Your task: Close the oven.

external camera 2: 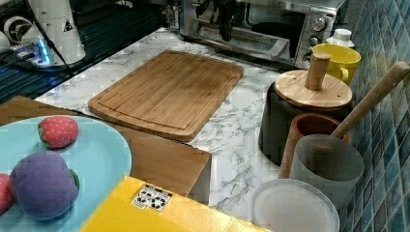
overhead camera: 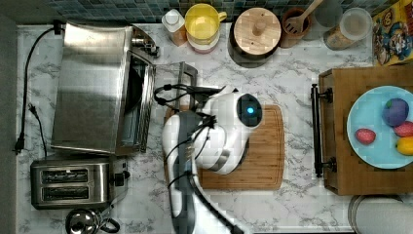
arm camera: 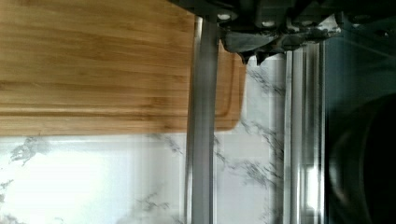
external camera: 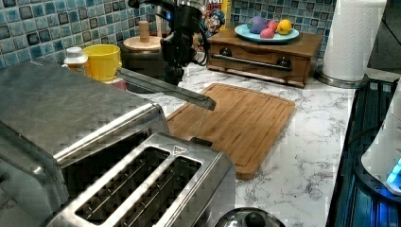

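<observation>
The oven (overhead camera: 92, 87), a boxy brushed-steel unit, sat at the top view's left on the marbled counter (overhead camera: 297, 195), its glass door (external camera: 165, 87) hanging partly open, still steeply tilted. The claw (external camera: 174, 71) hovered right at the door's bar handle (arm camera: 201, 130); whether its fingers were spread or pinched, I couldn't tell. A bamboo cutting board (external camera 2: 169, 92) lay just before the door, a two-slot toaster (overhead camera: 73, 184) beside the oven.
</observation>
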Motion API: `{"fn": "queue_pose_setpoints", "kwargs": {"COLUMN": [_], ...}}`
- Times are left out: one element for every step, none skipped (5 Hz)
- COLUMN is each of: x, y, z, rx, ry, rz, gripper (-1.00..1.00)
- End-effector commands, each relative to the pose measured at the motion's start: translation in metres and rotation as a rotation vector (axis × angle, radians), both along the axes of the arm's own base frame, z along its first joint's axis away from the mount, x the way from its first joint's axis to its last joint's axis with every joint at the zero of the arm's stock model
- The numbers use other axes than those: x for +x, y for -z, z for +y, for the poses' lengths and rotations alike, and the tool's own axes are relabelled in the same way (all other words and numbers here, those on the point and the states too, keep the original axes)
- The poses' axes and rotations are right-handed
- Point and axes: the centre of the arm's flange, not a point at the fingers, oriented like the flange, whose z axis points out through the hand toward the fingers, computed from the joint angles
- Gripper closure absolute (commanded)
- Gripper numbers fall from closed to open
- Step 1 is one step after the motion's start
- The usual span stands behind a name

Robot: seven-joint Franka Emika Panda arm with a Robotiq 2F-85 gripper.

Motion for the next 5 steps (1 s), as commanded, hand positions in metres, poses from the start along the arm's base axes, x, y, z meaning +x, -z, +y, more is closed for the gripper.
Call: {"fn": "queue_pose_setpoints", "kwargs": {"x": [0.016, 0.013, 0.010, 0.013, 0.004], "y": [-0.112, -0.113, -0.136, -0.152, -0.169], "z": [0.183, 0.201, 0.207, 0.230, 0.233], "rx": [-0.234, -0.278, -0.281, -0.388, -0.363], "ry": [-0.185, -0.160, -0.127, -0.103, -0.077], "rz": [-0.134, -0.163, -0.198, -0.205, -0.268], "gripper": [1.00, 1.00, 1.00, 1.00, 1.00]}}
